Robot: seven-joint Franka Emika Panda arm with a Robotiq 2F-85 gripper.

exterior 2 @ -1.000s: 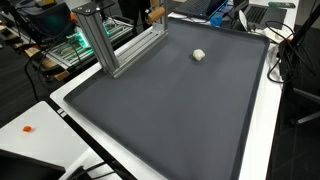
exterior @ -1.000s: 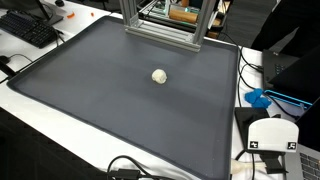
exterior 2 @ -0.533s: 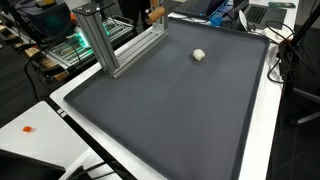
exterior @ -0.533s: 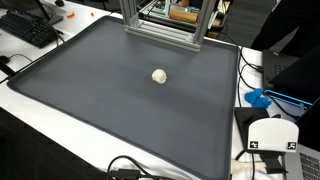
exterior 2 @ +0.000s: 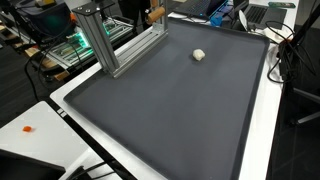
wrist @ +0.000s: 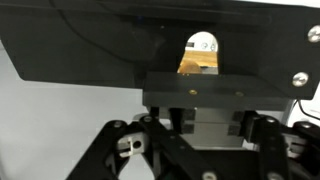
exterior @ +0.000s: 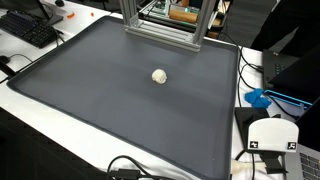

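Ball: small, round, off-white, slightly lumpy

No change seen in both exterior views over last second: pale ball not displaced on dark mat; wrist view offers no earlier picture to compare

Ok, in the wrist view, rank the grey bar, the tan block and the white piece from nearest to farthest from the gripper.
1. The grey bar: centre, directly above the gripper.
2. The tan block: just past the bar, in the dark panel's opening.
3. The white piece: on top of the block, highest in the picture.
The block and the piece adjoin, so their order is close.
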